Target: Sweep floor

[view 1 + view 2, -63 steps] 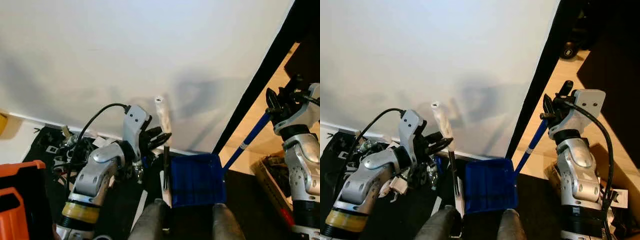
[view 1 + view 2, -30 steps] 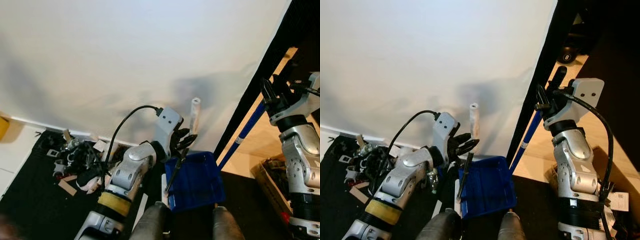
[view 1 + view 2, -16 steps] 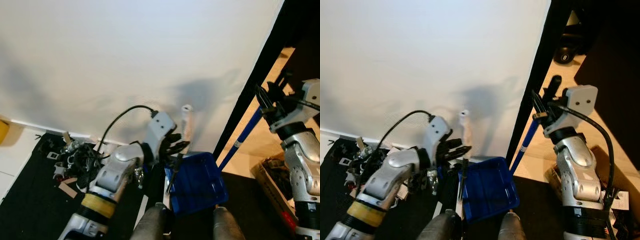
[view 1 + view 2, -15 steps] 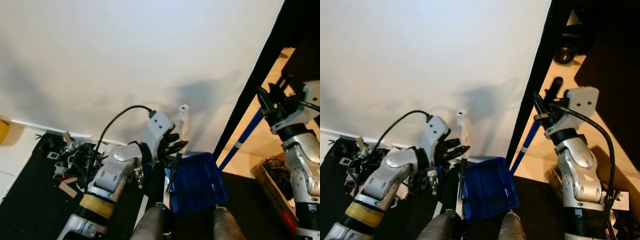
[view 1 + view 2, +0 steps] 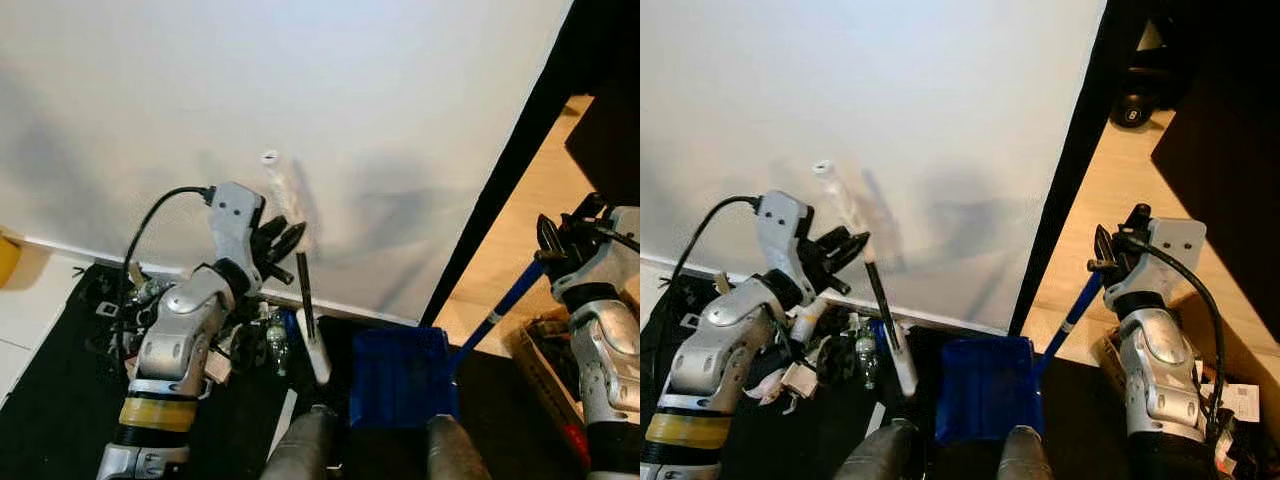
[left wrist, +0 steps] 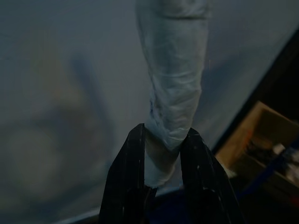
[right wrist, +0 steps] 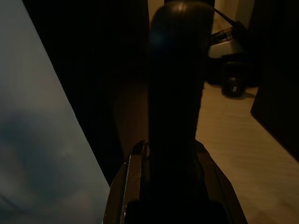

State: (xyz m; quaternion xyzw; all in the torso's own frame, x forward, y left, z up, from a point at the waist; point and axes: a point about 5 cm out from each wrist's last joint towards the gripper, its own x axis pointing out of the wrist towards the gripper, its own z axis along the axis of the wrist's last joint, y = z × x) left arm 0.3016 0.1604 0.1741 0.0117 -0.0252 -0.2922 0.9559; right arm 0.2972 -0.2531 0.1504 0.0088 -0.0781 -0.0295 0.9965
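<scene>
Our left gripper [image 5: 283,243], clenched on the broom handle [image 6: 170,100], has swung away from the blue dustpan [image 5: 400,378] toward the litter pile [image 5: 825,360], so another sweeping stroke looks ready. Our right gripper [image 5: 1110,262] has dropped lower, clamped on the dustpan's pole [image 5: 1072,312], the pan below and left of it.

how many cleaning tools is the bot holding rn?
2. A broom by its white-wrapped handle in the left gripper, near the wall; a blue dustpan by its long handle in the right gripper.

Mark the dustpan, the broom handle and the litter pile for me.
dustpan [image 5: 400,375], left eye view, blue tray
broom handle [image 6: 174,100], left wrist view, white wrapped grip
litter pile [image 5: 825,362], right eye view, scraps beside the wall
</scene>
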